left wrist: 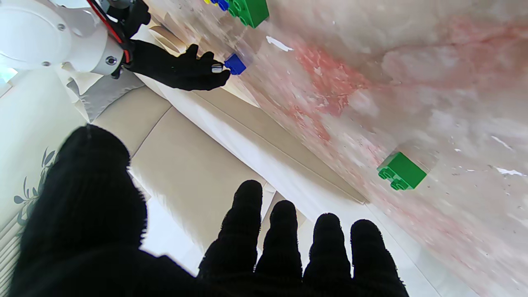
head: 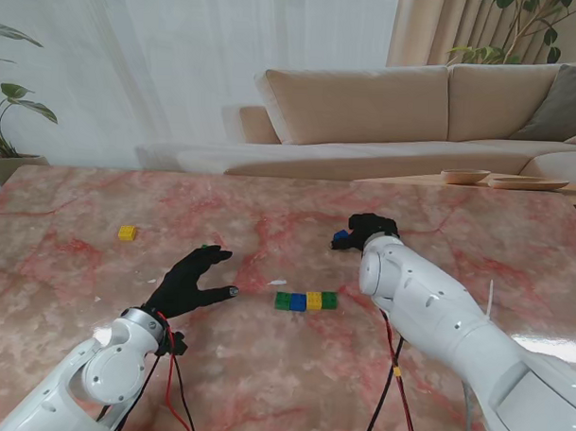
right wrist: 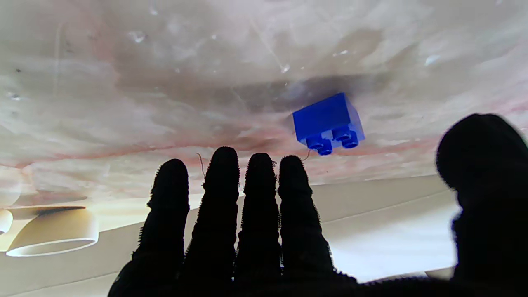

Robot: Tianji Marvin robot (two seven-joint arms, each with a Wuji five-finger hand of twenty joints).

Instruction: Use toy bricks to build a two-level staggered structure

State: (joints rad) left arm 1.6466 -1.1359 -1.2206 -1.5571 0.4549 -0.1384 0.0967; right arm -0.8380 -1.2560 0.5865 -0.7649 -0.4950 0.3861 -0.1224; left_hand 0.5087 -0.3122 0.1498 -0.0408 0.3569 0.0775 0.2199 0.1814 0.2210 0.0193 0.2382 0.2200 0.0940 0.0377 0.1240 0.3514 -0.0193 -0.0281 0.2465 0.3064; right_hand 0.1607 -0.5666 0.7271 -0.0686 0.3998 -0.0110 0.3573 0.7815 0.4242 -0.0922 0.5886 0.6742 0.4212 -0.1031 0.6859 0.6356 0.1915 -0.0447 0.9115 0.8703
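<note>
— Leftmost on the marble table (head: 68,293)?
— Lone yellow brick (head: 126,233), far left, well apart from everything else.
— Next?
— Left hand (head: 193,280), fingers spread, gripping nothing. Just beyond its fingertips, loose green brick (left wrist: 401,170), studs facing up off the tabletop.
— Middle?
— Row of bricks (head: 305,300): green, blue, yellow, green, touching end to end. Long axis running left to right, nearer to me than both the loose green brick and the single blue one.
— Right?
— Right hand (head: 371,228), fingers extended and apart, empty. Blue brick (right wrist: 328,122) right beside the fingertips, studs up, flat on the table.
— Surface, room?
— Pink-veined marble. Beyond it, beige sofa (head: 405,111), sheer curtains (head: 180,51), potted plant (head: 12,111) at far left.
</note>
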